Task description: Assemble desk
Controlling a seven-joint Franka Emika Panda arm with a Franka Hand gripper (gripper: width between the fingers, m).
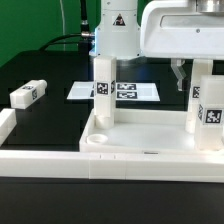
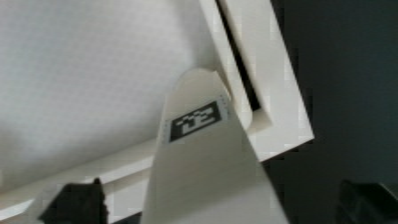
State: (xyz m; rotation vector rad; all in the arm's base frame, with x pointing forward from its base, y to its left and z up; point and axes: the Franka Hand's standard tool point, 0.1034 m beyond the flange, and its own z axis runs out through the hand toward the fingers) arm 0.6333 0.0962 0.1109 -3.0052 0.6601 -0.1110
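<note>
The tabletop (image 1: 130,145) lies on the black table (image 1: 60,75) at the front of the exterior view, pushed against the low white border wall (image 1: 40,160), its rimmed side up and its long axis running across from that view's left to its right. Three leg blocks stand upright in it, one (image 1: 104,90) toward the left and two (image 1: 208,105) at the right corner, one behind the other, long axes vertical and tags facing the camera; a fourth leg (image 1: 28,94) lies flat on the table well apart to the left, its long axis slanting back toward the right. Behind the tabletop lies the marker board (image 1: 125,90). The gripper (image 1: 183,72) hangs above the right-hand legs with its jaws spread wide and the nearer one between them; the wrist view looks down past a standing leg (image 2: 199,150) onto the tabletop's rim (image 2: 267,100). These parts look like light, rigid moulded plastic, smooth and probably a little slippery, so the loose leg is best pinched across its narrow width near mid-length.
</note>
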